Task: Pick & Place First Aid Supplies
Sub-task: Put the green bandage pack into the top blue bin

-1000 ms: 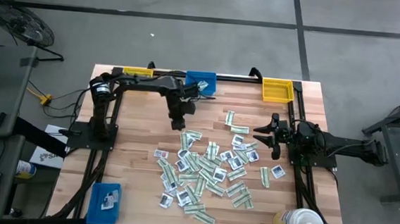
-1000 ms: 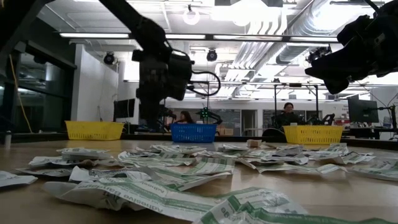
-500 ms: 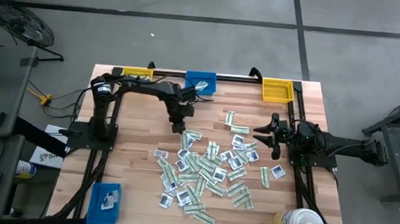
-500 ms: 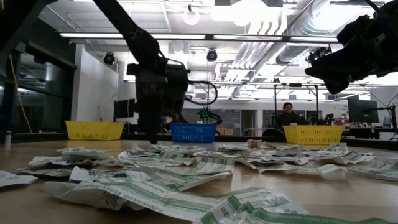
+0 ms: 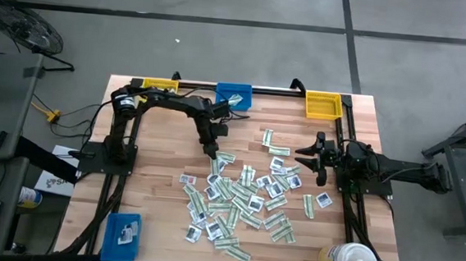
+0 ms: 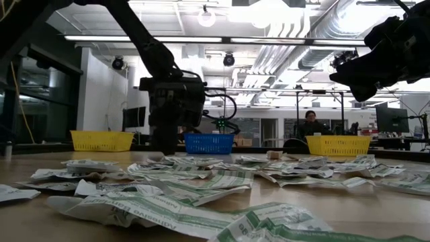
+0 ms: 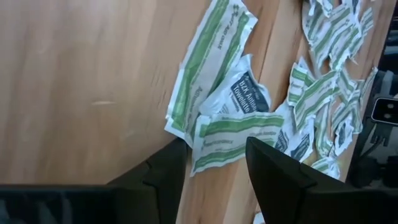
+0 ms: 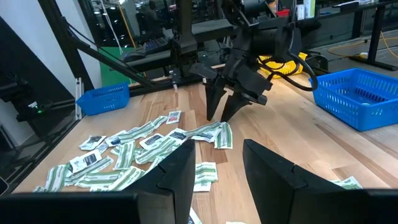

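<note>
The first aid supplies (image 5: 241, 197) lie as a loose pile of small white and green-and-white packets at the middle of the wooden table. My left gripper (image 5: 213, 151) slants down over the pile's far left edge. It is open, and its fingers stand on either side of a green-and-white strip packet (image 7: 231, 138); the right wrist view shows that gripper (image 8: 219, 115) just above the packets. My right gripper (image 5: 301, 156) waits open at the table's right, level and above the tabletop.
A yellow bin (image 5: 160, 84), a blue bin (image 5: 234, 96) and another yellow bin (image 5: 323, 105) line the far edge. A blue bin (image 5: 123, 230) stands near left, and a white-capped bottle (image 5: 351, 260) near right. Bare wood (image 5: 157, 158) lies left of the pile.
My left gripper has come down from above the table toward the far left edge of the packet pile, tipping a little less steeply downward. The packets have stayed where they were.
</note>
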